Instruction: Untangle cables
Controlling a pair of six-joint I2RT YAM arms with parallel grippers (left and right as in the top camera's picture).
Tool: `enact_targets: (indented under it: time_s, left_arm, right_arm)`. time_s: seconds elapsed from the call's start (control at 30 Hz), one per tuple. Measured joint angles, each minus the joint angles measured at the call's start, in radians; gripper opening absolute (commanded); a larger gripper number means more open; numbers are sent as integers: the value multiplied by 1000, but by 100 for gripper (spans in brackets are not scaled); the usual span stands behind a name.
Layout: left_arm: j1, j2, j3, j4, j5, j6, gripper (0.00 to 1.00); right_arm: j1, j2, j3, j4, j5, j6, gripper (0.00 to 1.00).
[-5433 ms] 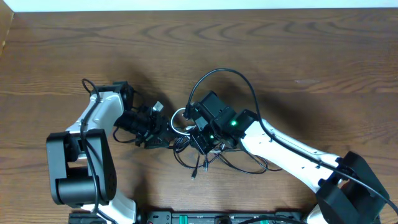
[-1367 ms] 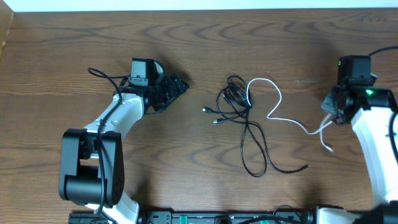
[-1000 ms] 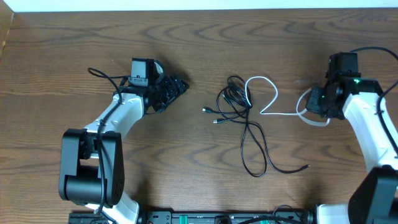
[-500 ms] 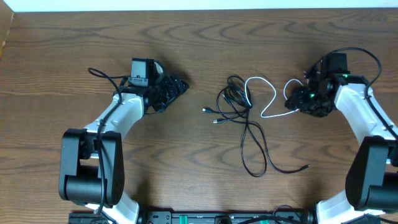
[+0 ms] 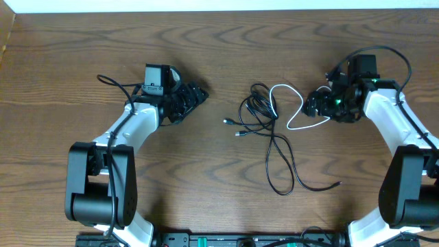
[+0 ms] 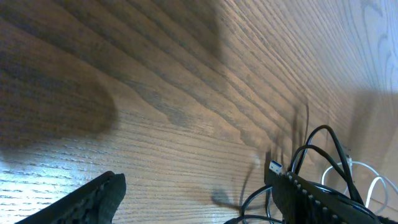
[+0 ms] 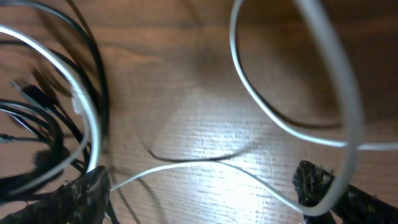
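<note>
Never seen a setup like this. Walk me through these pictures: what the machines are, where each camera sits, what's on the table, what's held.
Two robot arms work at a wooden table, each ending in a two-finger gripper. One picture looks down from above. The other two come from cameras on the wrists, so the dark shapes in their bottom corners are the fingers. Long black cables and a shorter white cable lie looped together mid-table. The left gripper is open, away from them. The right gripper is open at the white cable's loops. Neither pinches anything.

Brown wood-grain table
</note>
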Motion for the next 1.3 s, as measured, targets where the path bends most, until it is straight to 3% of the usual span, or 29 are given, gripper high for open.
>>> enact_targets:
  time_s: [0.17, 0.43, 0.7, 0.83, 1.03, 1.3]
  left_arm:
    - [0, 0, 0, 0, 0, 0, 80]
    - [0, 0, 0, 0, 0, 0, 80]
    - [0, 0, 0, -2, 0, 0, 81]
    - [0, 0, 0, -5, 0, 0, 80]
    - [0, 0, 0, -27, 0, 0, 80]
    - [0, 0, 0, -26, 0, 0, 80]
  right_arm:
    - [0, -21, 22, 71, -4, 1, 99]
    - [0, -26, 30, 238, -98, 5, 99]
    - [4, -26, 32, 386, -388, 36, 99]
    - [29, -26, 32, 394, -468, 104, 82]
    - [132, -26, 32, 393, -462, 214, 72]
    - [321, -26, 32, 322, -146, 383, 56]
